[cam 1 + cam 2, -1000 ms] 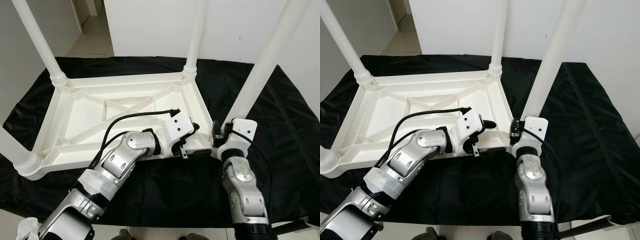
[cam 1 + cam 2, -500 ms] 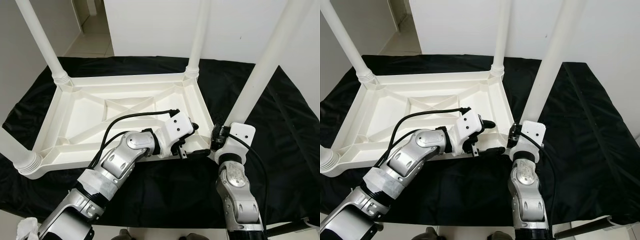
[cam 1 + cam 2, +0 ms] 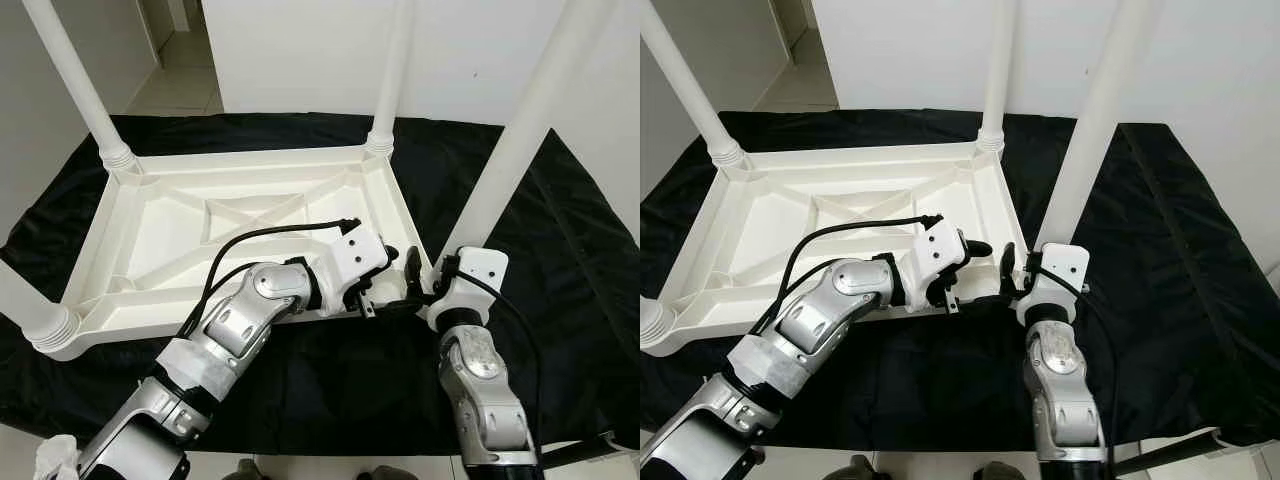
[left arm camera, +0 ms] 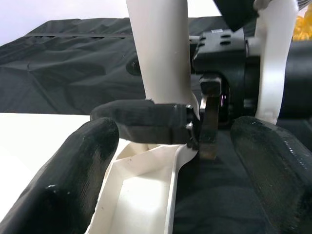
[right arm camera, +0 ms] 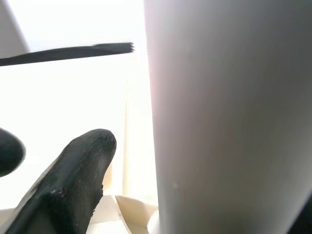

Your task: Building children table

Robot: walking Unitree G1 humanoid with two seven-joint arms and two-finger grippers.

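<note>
Upturned white plastic children's table on black cloth | near-right white leg, light, stiff, slick; grip low by socket | right gripper fingers apart beside leg base | left gripper fingers apart at that corner

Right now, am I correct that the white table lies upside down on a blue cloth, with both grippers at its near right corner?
Not quite: the cloth is black, not blue, as the left eye view shows. The rest holds: the white table lies upside down, and the left gripper and right gripper are both at its near right corner.
</note>
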